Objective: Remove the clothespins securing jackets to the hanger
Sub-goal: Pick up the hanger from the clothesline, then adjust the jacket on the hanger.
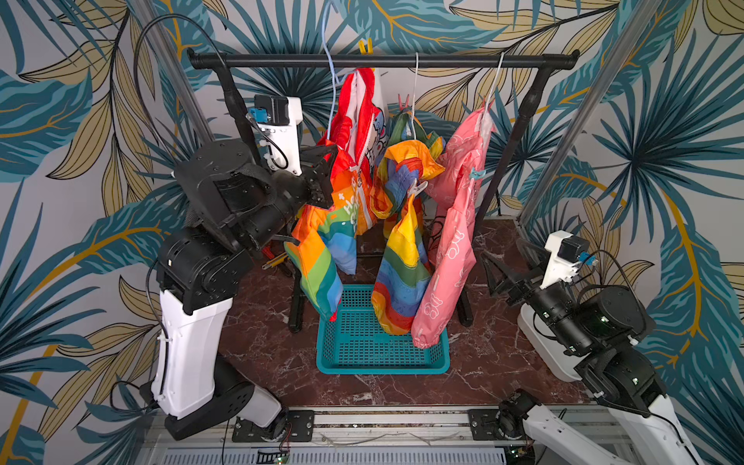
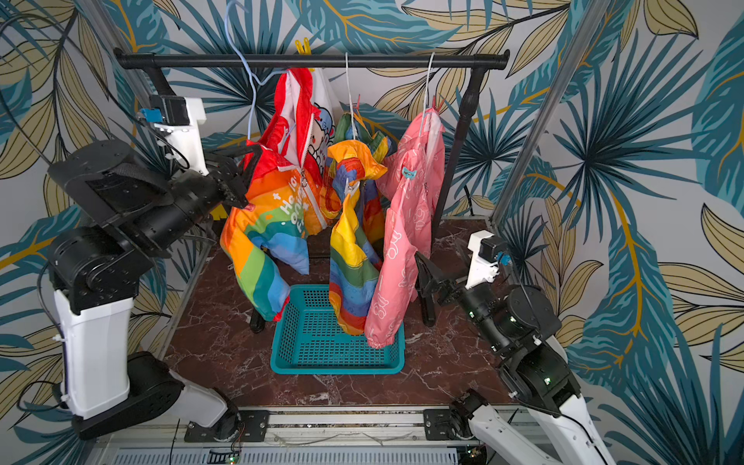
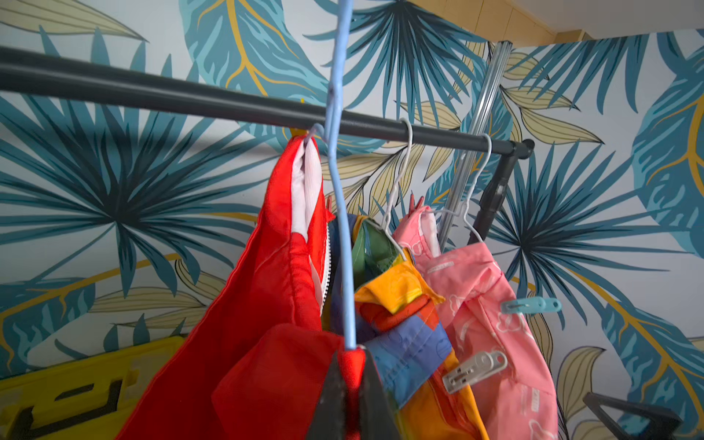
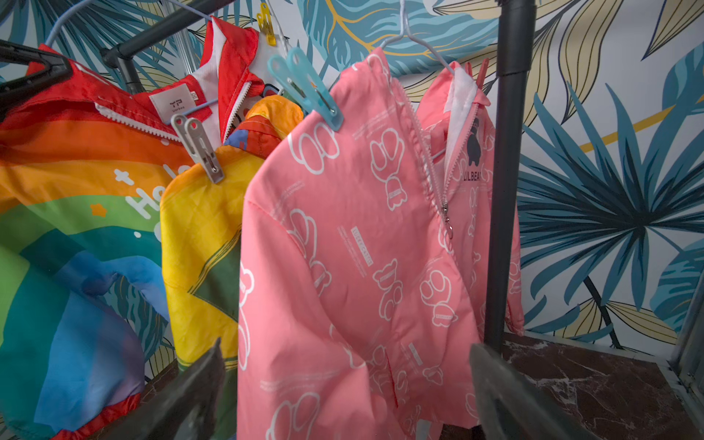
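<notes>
Two grippers: left gripper (image 3: 352, 350) is clamped tight. Right gripper (image 1: 489, 275) is spread wide with nothing in it, parked low just beside the pink jacket (image 1: 451, 249).
Basket: one teal basket (image 1: 382, 362) under the hanging sleeves.
Left grip: pinched on the fabric at the shoulder of the red jacket (image 1: 350, 116), right where the blue hanger (image 3: 341, 228) wire ends.
Key geometry: the pinched fabric lies in line with the jaws and the wire runs straight away from it up to the rail. My guess is the pull goes straight back along the gripper, off the wire end.
Jackets: three, red, then the rainbow jacket (image 1: 402, 257), then pink, hanging side by side and touching.
Pegs: five.
- grey peg (image 1: 418, 187) on the rainbow shoulder
- light blue peg (image 1: 477, 174) on the pink shoulder, tilted like the grey one
- collar peg (image 1: 404, 100), red-pink, at the rainbow collar
- second collar peg (image 4: 482, 72), red-pink, on the pink one
- yellow peg (image 1: 365, 45) up by the rail

Nearer arm: the right one for blue and grey, both up and rackward from it.
Rail: one black rail (image 1: 282, 61) with three hangers, one blue and two white hangers (image 3: 398, 186).
</notes>
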Controlling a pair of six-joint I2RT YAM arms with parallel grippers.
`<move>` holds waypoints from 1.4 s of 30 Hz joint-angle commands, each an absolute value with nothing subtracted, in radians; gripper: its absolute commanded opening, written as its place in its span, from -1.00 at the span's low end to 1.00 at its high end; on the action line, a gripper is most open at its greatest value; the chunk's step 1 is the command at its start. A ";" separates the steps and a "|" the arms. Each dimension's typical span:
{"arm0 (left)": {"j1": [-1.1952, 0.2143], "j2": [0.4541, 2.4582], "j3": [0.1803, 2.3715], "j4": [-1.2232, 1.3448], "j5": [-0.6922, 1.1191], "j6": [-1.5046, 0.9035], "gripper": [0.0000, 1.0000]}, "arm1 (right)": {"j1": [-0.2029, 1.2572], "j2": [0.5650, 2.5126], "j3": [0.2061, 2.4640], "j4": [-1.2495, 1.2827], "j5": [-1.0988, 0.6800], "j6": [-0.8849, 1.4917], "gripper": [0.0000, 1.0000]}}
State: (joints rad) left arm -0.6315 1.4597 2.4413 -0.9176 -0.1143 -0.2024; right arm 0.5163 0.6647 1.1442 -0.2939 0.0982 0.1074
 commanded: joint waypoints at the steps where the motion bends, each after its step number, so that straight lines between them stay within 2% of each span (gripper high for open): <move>1: -0.633 1.326 2.307 -0.816 -0.103 -0.225 -1.00 | 0.533 0.685 1.162 -0.308 0.061 0.079 0.99; 8: -0.634 1.115 2.090 -0.830 -0.092 -0.256 -1.00 | 0.647 0.757 1.184 -0.288 0.058 0.015 0.99; 16: -0.634 1.020 1.977 -0.969 -0.067 -0.273 -1.00 | 0.989 0.924 1.230 -0.249 0.257 -0.141 0.99; 22: -0.634 0.976 1.923 -1.038 -0.114 -0.278 -1.00 | 1.059 1.081 1.207 -0.125 0.177 -0.053 0.99; 29: -0.633 0.956 1.849 -1.040 -0.127 -0.268 -1.00 | 1.161 1.215 1.185 -0.006 0.266 -0.014 0.99; 36: -0.634 0.956 1.867 -1.040 -0.123 -0.244 -1.00 | 1.143 1.310 1.166 0.078 0.351 0.003 0.99; 42: -0.634 0.985 1.865 -1.038 -0.072 -0.230 -1.00 | 0.999 1.366 1.164 0.128 0.284 0.075 0.99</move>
